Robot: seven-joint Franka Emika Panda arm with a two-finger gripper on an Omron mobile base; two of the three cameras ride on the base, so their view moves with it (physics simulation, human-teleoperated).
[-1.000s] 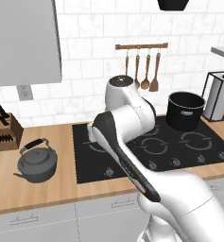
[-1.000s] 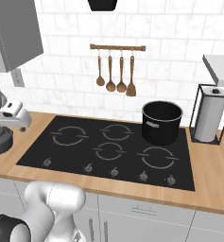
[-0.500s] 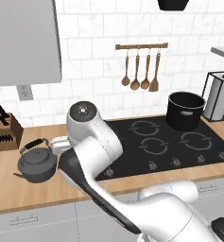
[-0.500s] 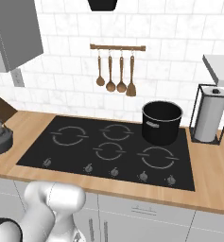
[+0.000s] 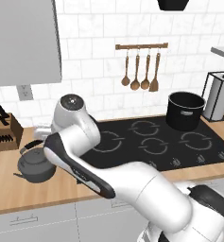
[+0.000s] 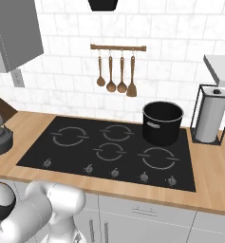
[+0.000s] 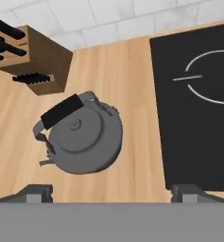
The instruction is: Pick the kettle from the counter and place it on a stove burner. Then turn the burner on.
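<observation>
The kettle is seen from above on the counter, just left of the black cooktop, with the knife block close behind it. The gripper is held above with its jaws spread wide, nothing between them. Across the cooktop a black pot is parked at the back right, a paper towel holder beside it.

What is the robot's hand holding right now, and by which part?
Nothing. The open gripper hangs above the kettle, which sits untouched on the counter.
</observation>
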